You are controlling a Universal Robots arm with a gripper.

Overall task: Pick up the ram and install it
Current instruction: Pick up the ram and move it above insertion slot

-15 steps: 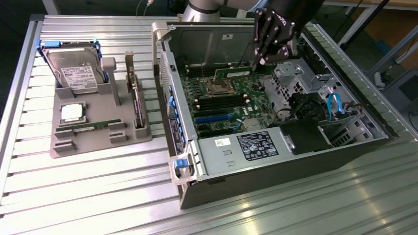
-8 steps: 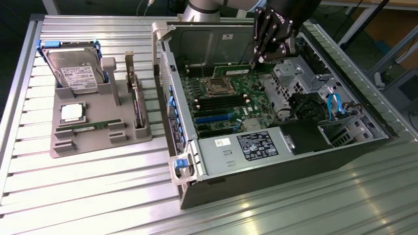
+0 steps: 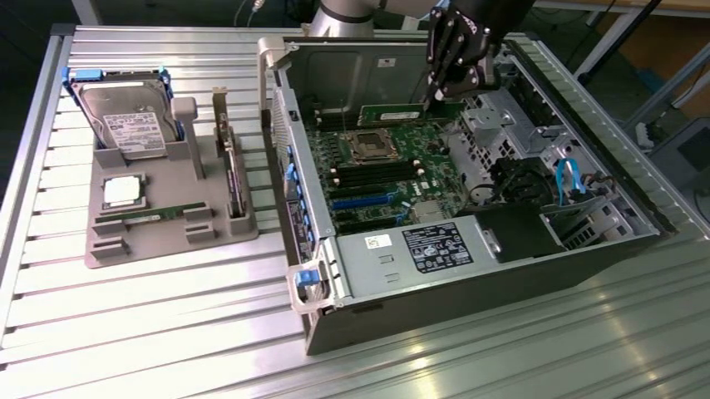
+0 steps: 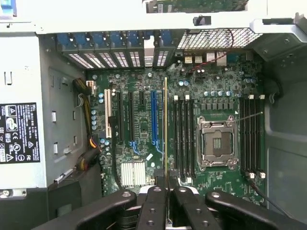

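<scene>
Ram (image 3: 391,110), thin flat green stick, pinched edge-on in black metal hand (image 3: 436,98), above motherboard (image 3: 377,179)

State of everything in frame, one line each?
ram: held by gripper over motherboard, not seated
gripper: shut on ram
case: side open
CPU socket: empty
memory slots: empty
second ram stick: lying in tray
processor chip: in tray
hard drive: propped in tray
</scene>
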